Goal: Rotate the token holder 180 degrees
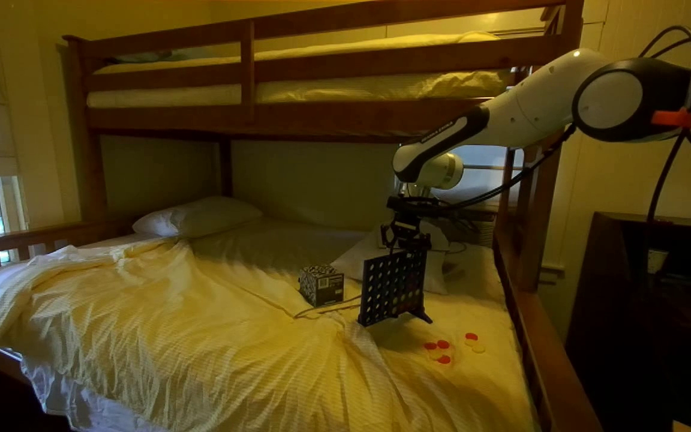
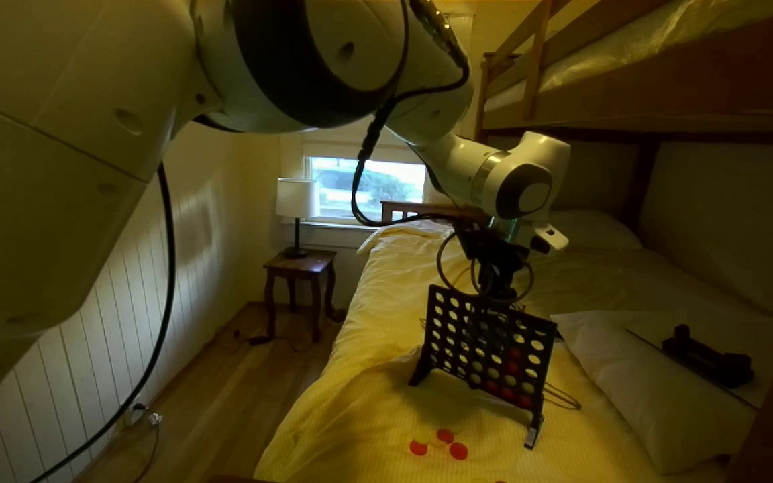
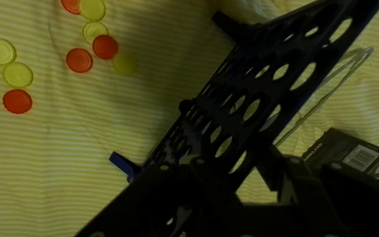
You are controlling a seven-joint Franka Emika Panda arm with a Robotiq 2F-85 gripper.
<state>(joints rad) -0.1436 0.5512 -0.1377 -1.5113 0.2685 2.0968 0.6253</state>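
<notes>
Closing the jaws of the gripper (image 1: pixel 406 246) on the top edge of the holder, which stands upright near tokens (image 3: pixel 105 47).

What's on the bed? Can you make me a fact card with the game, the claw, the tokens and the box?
Place: bunk bed, yellow striped cover
Token holder: dark, upright, full of round holes
Claw: at the token holder's top edge; too dark to tell if gripping
Loose tokens: red and yellow, on the cover
Box: dark, patterned, says KIRKLAND
</notes>
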